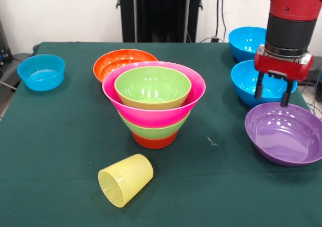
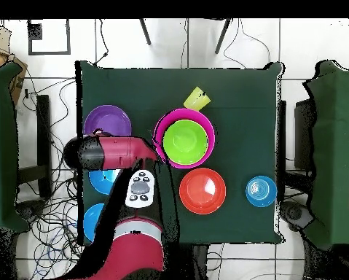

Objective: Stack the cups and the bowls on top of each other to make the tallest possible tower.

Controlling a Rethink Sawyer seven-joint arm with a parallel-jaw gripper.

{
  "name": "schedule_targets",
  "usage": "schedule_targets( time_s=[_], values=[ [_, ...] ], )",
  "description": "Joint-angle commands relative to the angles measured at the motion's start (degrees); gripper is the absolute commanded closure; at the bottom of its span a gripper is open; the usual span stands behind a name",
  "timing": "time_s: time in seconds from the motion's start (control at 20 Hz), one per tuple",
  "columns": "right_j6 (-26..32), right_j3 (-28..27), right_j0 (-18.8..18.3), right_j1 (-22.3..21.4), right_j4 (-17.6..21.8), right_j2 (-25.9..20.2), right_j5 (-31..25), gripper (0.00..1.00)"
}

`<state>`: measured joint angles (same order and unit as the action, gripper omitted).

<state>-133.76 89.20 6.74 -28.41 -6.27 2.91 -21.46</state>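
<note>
Purple bowl (image 1: 286,133) sits upright on the counter (image 1: 60,136) at the right side of the front view, mouth up, empty, its far rim directly beneath the gripper (image 1: 272,92); this looks like the piece about to be picked, tho that's a guess from where the arm hangs. Fingers (image 1: 259,88) are fully open w/ nothing betw. them, tips just above the bowl's back rim and not touching it as far as I can tell. So the key relation: bowl lies straight down and slightly toward the camera from the fingers, and being round it has no long axis, so the grip has to straddle the thin rim wall, one finger inside, one outside. Behind the gripper a blue bowl (image 1: 254,83) sits just beside the purple one, w/ another blue bowl (image 1: 245,42) further back; a pinch drifting rearward could catch that rim instead. The tower (image 1: 154,103) stands mid-counter, well apart to the left in front view: small orange base, lime green, flaring pink, lime green nested on top. Purple bowl is wide, prob. wider than the top green one, so it'd perch rather than nest. Yellow cup (image 1: 126,179) lies on its side in front of the tower, open mouth facing the camera-left corner. Orange bowl (image 1: 121,61) sits behind the tower, third blue bowl (image 1: 42,72) far left
</note>
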Motion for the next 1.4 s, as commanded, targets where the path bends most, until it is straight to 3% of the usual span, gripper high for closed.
schedule_targets(
  time_s=[0.05, 0.15, 0.3, 0.55, 1.2, 1.4],
  values=[
    [-2.04, 3.12, -0.45, 2.75, 3.45, -0.59, -3.20, 0.00],
    [-0.41, 2.51, -0.01, 2.70, 4.93, 0.76, -4.43, 0.00],
    [0.08, 3.56, -1.74, 2.01, 4.04, -1.20, -4.17, 0.00],
    [3.26, 5.03, -3.50, 0.92, 6.27, -1.92, -4.22, 0.00],
    [0.75, 6.51, -4.10, 2.69, 8.27, -3.05, 0.07, 0.00],
    [-0.64, 8.00, -5.77, 2.69, 5.85, -5.78, -0.18, 0.00]
  ],
)
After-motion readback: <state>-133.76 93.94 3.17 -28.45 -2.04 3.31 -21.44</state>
